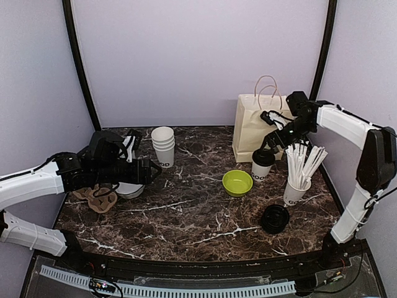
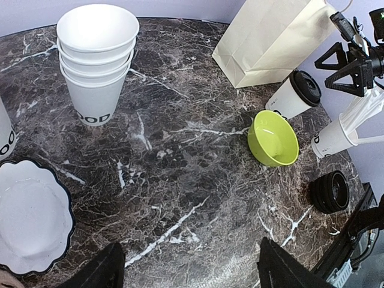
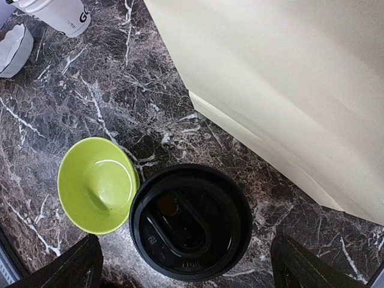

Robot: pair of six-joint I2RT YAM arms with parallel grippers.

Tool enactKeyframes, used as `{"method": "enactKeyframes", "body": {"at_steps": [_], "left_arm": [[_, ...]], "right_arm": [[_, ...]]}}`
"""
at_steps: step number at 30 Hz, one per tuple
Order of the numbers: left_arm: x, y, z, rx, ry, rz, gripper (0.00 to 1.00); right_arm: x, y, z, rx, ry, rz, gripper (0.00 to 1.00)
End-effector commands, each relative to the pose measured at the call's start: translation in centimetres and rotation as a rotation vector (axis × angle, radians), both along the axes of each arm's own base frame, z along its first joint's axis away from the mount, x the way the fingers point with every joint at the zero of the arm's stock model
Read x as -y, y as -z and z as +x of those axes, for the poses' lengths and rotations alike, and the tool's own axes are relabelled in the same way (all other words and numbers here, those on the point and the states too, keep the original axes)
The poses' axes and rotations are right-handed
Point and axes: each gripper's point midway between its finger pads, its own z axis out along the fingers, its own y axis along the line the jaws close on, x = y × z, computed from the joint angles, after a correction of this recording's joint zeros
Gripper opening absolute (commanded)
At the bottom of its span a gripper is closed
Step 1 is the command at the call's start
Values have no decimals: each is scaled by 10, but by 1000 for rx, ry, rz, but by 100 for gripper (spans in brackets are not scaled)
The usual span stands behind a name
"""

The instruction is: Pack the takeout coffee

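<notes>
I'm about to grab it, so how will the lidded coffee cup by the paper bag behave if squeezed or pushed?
The cup looks like thin paper, so a hard squeeze would likely dent it. It is tall on a narrow base, so a push near the lid may tip it. Its fill is hidden.

The lidded cup [image 1: 262, 165] stands before the paper bag [image 1: 254, 127], just right of the bowl [image 1: 237, 182].
</notes>
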Motion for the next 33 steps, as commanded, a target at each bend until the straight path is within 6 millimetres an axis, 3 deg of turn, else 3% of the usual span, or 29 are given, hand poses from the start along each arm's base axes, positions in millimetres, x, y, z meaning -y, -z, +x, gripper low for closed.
{"method": "enactKeyframes", "body": {"at_steps": [1, 7, 13, 18, 25, 29, 33], "left_arm": [[3, -12, 1, 23, 9, -29, 79], [7, -16, 0, 28, 36, -27, 79], [15, -19, 0, 20, 73, -28, 76], [22, -21, -5, 1, 106, -53, 73], [19, -27, -7, 2, 104, -61, 72], [17, -26, -8, 0, 97, -59, 71], [18, -26, -7, 3, 97, -56, 71]], "right_arm": [[-3, -56, -7, 85, -27, 48, 98], [8, -130, -11, 285, -7, 27, 90], [26, -184, 16, 503, 120, 9, 76], [32, -190, 53, 540, 200, -22, 74], [27, -178, 99, 535, 225, -50, 67], [18, -176, 105, 545, 183, -17, 48], [-1, -180, 102, 559, 90, 59, 12]]}}
